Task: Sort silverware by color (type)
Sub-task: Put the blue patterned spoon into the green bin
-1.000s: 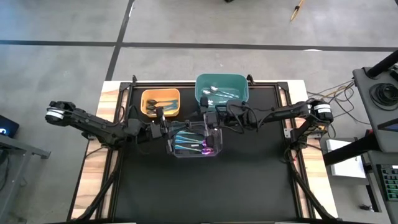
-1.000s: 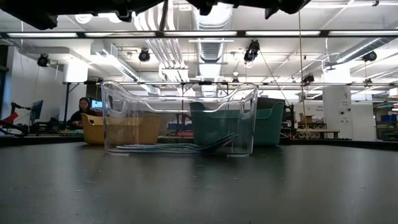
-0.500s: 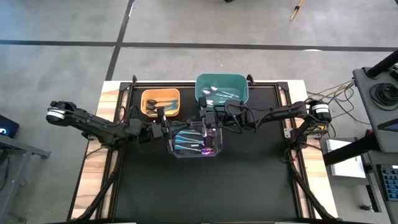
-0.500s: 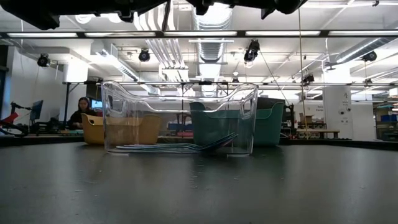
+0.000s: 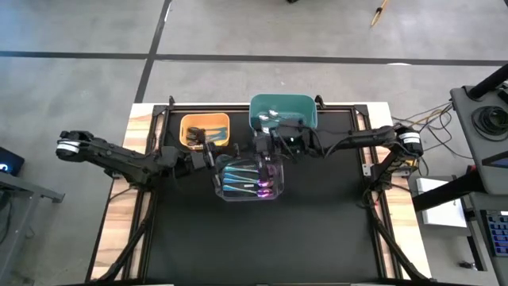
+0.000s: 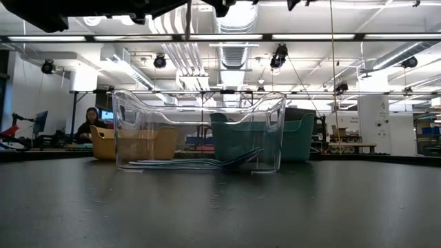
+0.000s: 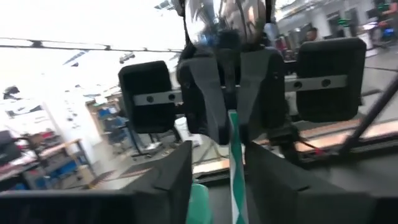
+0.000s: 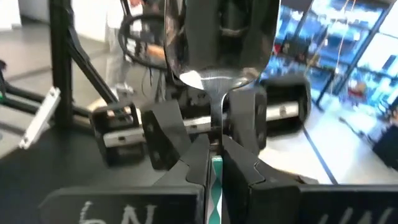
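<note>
A spoon with a shiny silver bowl [image 8: 217, 37] and a teal handle [image 7: 234, 158] stands upright, bowl up, high above the clear bin [image 5: 219, 184]. My right gripper [image 8: 214, 171] is shut on it and points level toward my left gripper [image 7: 217, 183]. The left gripper faces it, open, one finger on each side of the handle; I see no contact. More silverware [image 5: 242, 179] lies flat on the clear bin's floor. My right gripper pinches the spoon's teal handle [image 8: 215, 160], below the neck, between its two fingers. It comes in level from the table's right side, and its fingers lie across the handle. The spoon stands upright, bowl on top, lifted clear of the bins.
An orange bin [image 5: 188, 127] with dark spoons and a teal bin [image 5: 309, 107] with silver spoons stand side by side at the far edge, behind the clear bin [image 6: 200, 131]. The black mat [image 5: 254, 238] lies bare toward the near edge. A person [image 6: 91, 120] sits far behind the table.
My right arm has stayed about where it was, and its hand lies over the near part of the teal bin. The spoons in the three bins lie as before.
</note>
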